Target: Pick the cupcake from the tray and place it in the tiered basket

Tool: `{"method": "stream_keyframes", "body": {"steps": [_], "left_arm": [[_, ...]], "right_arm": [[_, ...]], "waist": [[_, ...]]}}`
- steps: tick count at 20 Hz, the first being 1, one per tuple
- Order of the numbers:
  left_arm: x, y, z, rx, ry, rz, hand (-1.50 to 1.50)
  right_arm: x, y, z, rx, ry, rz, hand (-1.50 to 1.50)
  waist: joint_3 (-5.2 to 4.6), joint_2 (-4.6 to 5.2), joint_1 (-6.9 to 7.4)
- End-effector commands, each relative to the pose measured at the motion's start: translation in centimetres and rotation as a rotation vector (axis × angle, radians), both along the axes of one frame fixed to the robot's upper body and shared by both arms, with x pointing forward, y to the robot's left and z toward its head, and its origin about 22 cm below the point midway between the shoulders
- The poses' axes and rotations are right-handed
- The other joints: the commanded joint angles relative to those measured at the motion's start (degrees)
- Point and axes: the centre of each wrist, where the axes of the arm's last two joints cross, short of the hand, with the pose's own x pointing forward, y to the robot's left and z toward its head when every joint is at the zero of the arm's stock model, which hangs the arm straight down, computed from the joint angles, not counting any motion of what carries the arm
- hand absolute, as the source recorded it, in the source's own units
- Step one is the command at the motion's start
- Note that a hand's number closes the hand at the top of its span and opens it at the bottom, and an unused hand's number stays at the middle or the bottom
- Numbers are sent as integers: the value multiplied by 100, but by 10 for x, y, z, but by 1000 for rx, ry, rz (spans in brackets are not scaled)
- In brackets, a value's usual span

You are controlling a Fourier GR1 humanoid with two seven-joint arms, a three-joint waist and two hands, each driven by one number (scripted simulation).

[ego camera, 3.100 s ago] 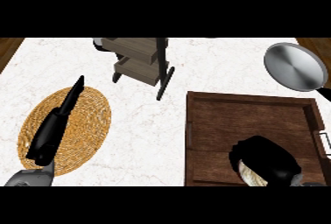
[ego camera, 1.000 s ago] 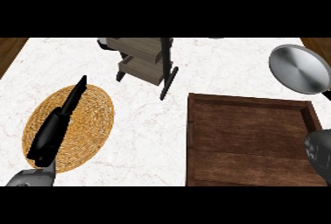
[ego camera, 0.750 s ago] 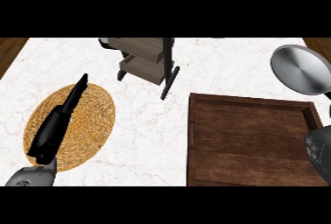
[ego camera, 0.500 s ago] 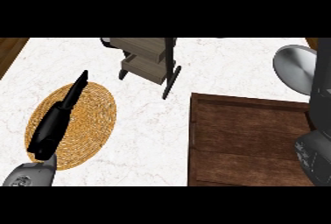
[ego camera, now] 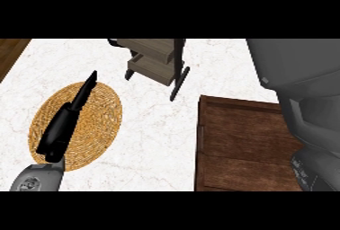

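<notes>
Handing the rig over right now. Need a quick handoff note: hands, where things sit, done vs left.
Hands: left hand open, fingers straight, resting over the woven mat. The right hand is not in view; only its grey forearm shows, above the right side of the wooden tray.
Things: the visible part of the tray holds no cupcake, and it shows nowhere else. The tiered basket stands at the back, nothing seen in it.
Done: pick unconfirmed.
Left: verify the cupcake, place it in the basket.

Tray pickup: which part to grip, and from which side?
Probably the tray by its raised left rim, coming from the left over the counter: that edge is exposed and its lip gives fingers a hook. The right forearm covers the tray's right side. The left hand, open over the woven mat, is nearest.
</notes>
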Motion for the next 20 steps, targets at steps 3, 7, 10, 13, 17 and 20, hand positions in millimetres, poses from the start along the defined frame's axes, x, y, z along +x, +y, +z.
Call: {"method": "stream_keyframes", "body": {"steps": [3,7,10,13,17,20], "left_arm": [[-1,-7,4,1,-8,-16,0],[-1,8,2,14,-21,-17,0],[0,-6,-7,1,-20,-44,0],[5,-3,5,4,-15,-30,0],[0,-1,1,3,5,-14,0],[3,-3,9,2,-20,2,0]], "right_arm": [[25,7,-40,179,-7,-35,150],[34,25,-76,247,-15,51,-150],[29,28,-63,361,-58,78,-150],[34,22,-69,469,-157,46,-150],[36,-4,-49,512,-363,-125,-150],[46,-40,-39,530,-420,-251,-150]], "waist": [[5,39,84],[1,65,161],[-1,85,168],[4,69,169],[4,16,55],[6,30,13]]}}
